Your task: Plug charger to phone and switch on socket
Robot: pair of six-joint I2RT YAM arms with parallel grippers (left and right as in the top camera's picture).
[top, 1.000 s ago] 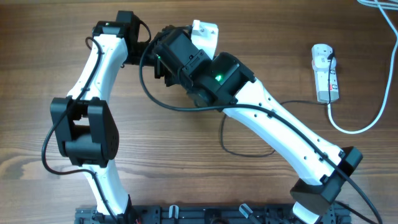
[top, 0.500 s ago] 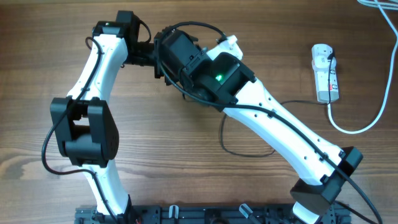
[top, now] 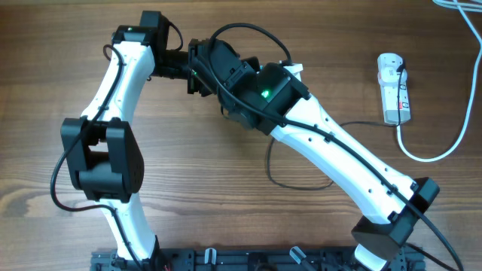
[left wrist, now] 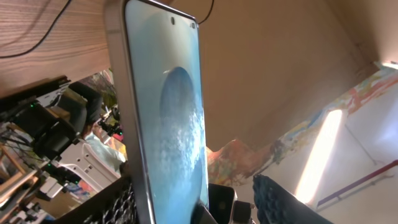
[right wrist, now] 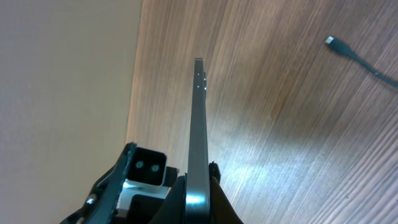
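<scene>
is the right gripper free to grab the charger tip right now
Probably not: the right gripper is shut on the phone. The charger tip lies uncovered on the table; only the full grip blocks it.

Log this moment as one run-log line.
right pincer shut on phone | left pincer open astride phone | charger tip lying on table, unplugged | socket untouched
</scene>
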